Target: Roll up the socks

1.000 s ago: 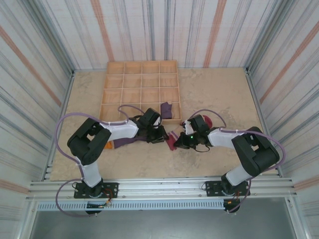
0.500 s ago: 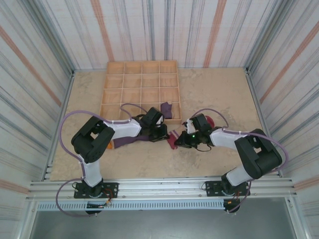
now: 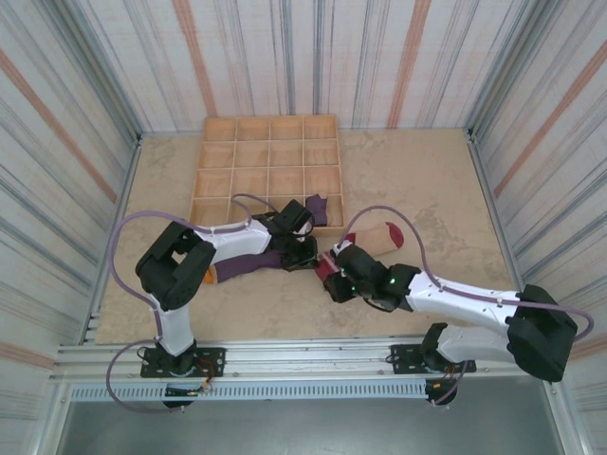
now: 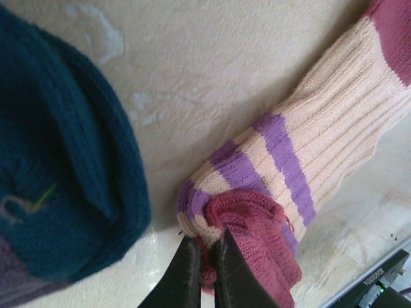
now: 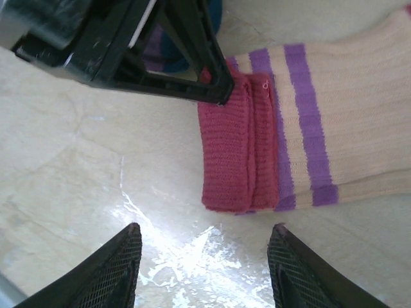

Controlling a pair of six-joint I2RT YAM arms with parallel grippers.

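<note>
Cuff (image 4: 255,215) partly behind left claw (image 4: 207,240)

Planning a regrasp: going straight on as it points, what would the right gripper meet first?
Most likely the red cuff of the tan sock lying ahead, its corner pinched by the left gripper; depth is unclear.

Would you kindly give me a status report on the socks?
Left gripper shut on tan sock, red cuff. Right gripper open, just off it. Purple sock alongside, nothing blocking.

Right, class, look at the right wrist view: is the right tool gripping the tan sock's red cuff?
No: the right tool stands open, short of the red cuff of the tan sock.
</note>
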